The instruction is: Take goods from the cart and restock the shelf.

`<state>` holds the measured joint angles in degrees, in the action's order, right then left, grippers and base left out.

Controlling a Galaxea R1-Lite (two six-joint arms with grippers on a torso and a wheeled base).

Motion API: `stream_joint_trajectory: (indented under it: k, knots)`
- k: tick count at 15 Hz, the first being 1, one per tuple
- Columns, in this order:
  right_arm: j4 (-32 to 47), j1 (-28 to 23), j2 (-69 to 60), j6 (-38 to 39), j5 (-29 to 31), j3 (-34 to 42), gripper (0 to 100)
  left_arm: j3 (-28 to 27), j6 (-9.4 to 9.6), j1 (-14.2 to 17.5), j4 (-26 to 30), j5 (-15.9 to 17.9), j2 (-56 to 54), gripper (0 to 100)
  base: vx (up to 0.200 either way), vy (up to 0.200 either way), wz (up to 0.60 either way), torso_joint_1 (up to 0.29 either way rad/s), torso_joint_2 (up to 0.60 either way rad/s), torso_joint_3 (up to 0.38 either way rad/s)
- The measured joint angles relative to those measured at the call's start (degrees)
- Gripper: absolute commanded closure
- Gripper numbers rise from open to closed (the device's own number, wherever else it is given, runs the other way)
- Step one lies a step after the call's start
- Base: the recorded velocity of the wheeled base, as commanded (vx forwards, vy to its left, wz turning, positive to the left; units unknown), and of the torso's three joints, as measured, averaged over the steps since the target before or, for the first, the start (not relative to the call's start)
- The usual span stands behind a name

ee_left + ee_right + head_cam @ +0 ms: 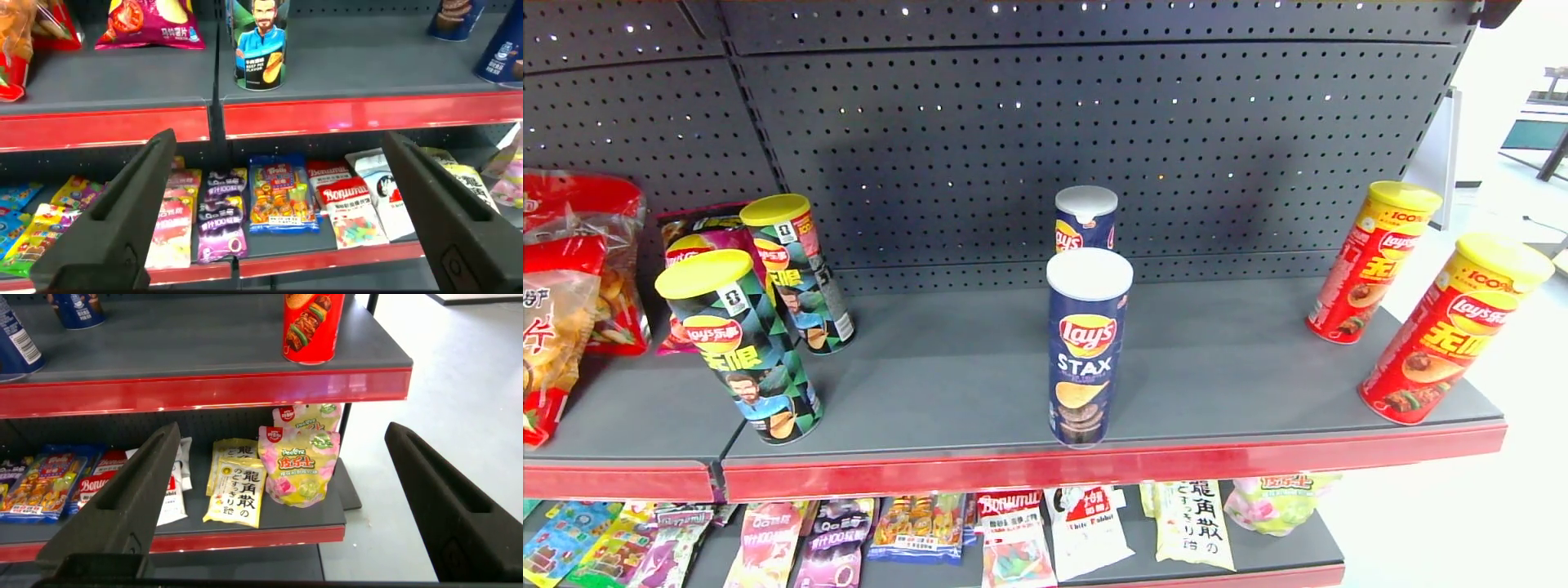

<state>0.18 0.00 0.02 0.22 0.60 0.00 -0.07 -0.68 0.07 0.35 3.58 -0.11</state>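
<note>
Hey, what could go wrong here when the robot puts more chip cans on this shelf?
The front red chip can stands at the right front corner of the shelf; a nudge could send it off the edge. The front navy chip can also stands near the red front lip, so a reach past it toward the back could topple it.

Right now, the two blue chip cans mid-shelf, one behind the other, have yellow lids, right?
Not quite. The head view shows white lids, not yellow, on the front blue can and the rear blue can, which do stand one behind the other mid-shelf.
</note>
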Motion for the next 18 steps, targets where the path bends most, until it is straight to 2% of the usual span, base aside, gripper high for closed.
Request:
stream_joint_trajectory:
  k: [18]
  knots:
    - [0.0,0.0,0.0,0.0,0.0,0.0,0,0.0,0.02,0.0,0.0,0.0,0.0,0,0.000,0.000,0.00,0.000,0.00,0.000]
